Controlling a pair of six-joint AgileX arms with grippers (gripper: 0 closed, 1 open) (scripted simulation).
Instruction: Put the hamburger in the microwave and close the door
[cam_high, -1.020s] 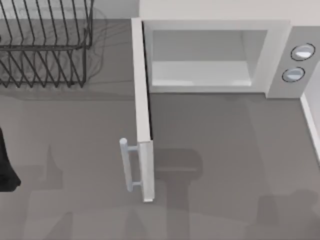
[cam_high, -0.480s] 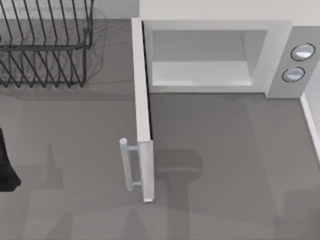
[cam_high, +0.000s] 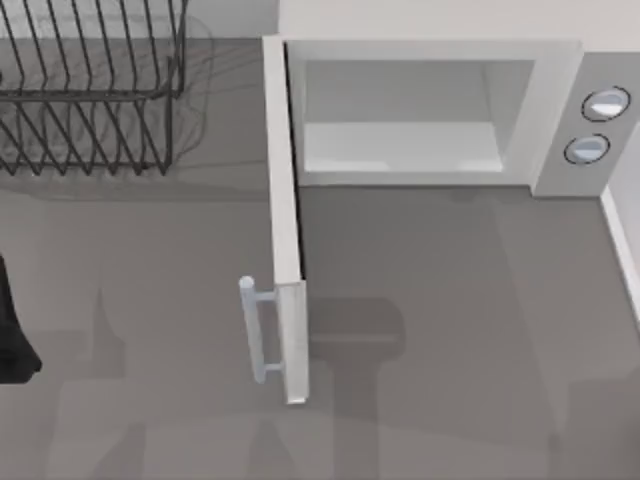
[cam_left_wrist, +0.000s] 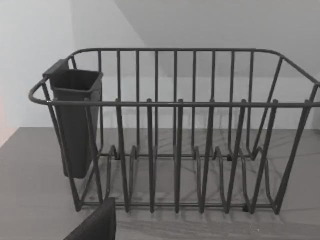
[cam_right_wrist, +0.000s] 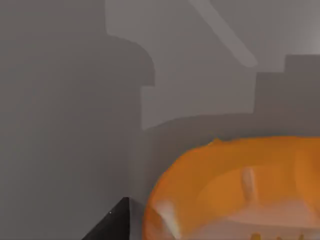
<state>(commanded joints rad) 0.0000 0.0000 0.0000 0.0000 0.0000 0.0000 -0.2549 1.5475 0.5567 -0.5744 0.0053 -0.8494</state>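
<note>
So the microwave (cam_high: 430, 110) is sitting at the back of the surface (cam_high: 450, 300) with its door (cam_high: 285, 220) swung all the way out toward the front, handle (cam_high: 255, 330) sticking off its left face. The cavity looks bare from above, so the loading step isn't done yet.

The hamburger (cam_right_wrist: 240, 190) shows up huge and close in the right wrist view, orange with a paler band underneath, right up against the camera. My guess is the right arm is on the pick-up-and-carry part of the job, hamburger either held or just about to be. A dark wedge at the edge of that view is probably one of the right gripper's fingers (cam_right_wrist: 112, 225), but I honestly can't tell whether they're clamped on the bun or spread around it.

Left arm looks parked: there's a dark bit of it at the far left edge of the top view (cam_high: 12, 330), and its wrist camera is staring straight at the black wire dish rack (cam_left_wrist: 175, 140) with the little dark cup (cam_left_wrist: 75, 120) hung on one end. Can't tell its finger state either.

Next up, I'd say: get the hamburger in through the open front onto the cavity floor, let go, back out, then push the door round from its outer face until it shuts. Watch for clipping the door edge on the way in.
</note>
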